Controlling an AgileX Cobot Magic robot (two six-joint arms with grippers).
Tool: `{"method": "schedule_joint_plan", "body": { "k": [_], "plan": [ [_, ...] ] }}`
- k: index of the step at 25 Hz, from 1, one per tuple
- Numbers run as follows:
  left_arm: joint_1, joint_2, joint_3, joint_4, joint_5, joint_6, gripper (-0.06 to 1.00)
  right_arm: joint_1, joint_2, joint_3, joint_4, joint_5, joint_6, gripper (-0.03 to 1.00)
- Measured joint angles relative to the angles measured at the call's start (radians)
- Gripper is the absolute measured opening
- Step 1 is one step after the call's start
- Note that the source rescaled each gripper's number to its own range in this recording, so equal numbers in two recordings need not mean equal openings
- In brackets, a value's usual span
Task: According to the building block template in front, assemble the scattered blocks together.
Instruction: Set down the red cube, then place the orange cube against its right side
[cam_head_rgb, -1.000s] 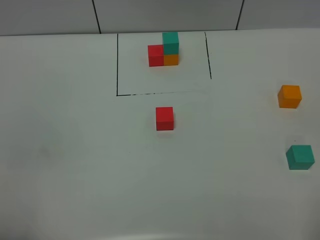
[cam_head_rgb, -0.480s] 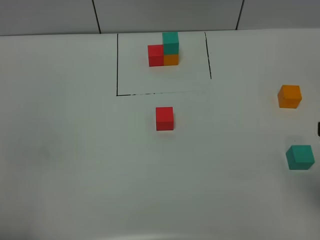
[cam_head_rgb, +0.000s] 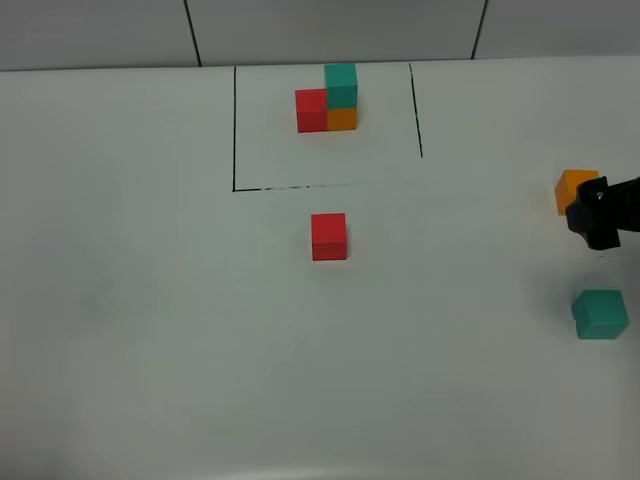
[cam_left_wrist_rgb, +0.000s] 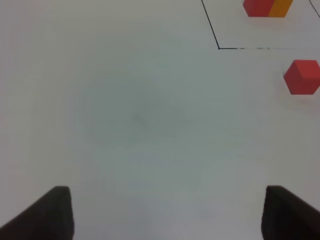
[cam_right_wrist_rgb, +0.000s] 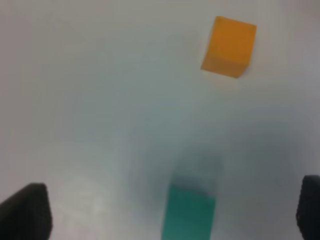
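The building block template (cam_head_rgb: 327, 100) is a red, orange and teal cluster inside a black-lined box at the back. Of the scattered blocks, the red block (cam_head_rgb: 329, 237) lies mid-table, also seen in the left wrist view as the red block (cam_left_wrist_rgb: 303, 76). The orange block (cam_head_rgb: 572, 186) and the teal block (cam_head_rgb: 600, 314) lie at the far right. My right gripper (cam_head_rgb: 598, 214) reaches in from the right edge and covers part of the orange block. It is open, and its wrist view shows the orange block (cam_right_wrist_rgb: 230, 46) and the teal block (cam_right_wrist_rgb: 190, 212) below. My left gripper (cam_left_wrist_rgb: 167, 215) is open over bare table.
A black outline (cam_head_rgb: 234, 130) frames the template on the white table (cam_head_rgb: 150, 300). A tiled wall (cam_head_rgb: 330, 30) rises behind the table's far edge. The orange and teal blocks sit close to the right edge of the exterior view.
My right gripper has come into the exterior view from the right edge and now overlaps the orange block. None of the blocks has moved.
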Motion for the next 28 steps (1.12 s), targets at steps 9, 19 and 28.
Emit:
{"method": "schedule_joint_plan", "body": {
  "k": [9,19,28],
  "plan": [
    [0.000,0.000,0.000,0.000,0.000,0.000,0.66,0.000,0.223,-0.141,-0.024,0.001,0.000,1.00],
    [0.000,0.000,0.000,0.000,0.000,0.000,0.66,-0.030,0.530,-0.396,-0.050,0.068,0.026,0.99],
    [0.000,0.000,0.000,0.000,0.000,0.000,0.66,-0.067,0.720,-0.526,-0.052,0.078,0.066,0.97]
  ]
}}
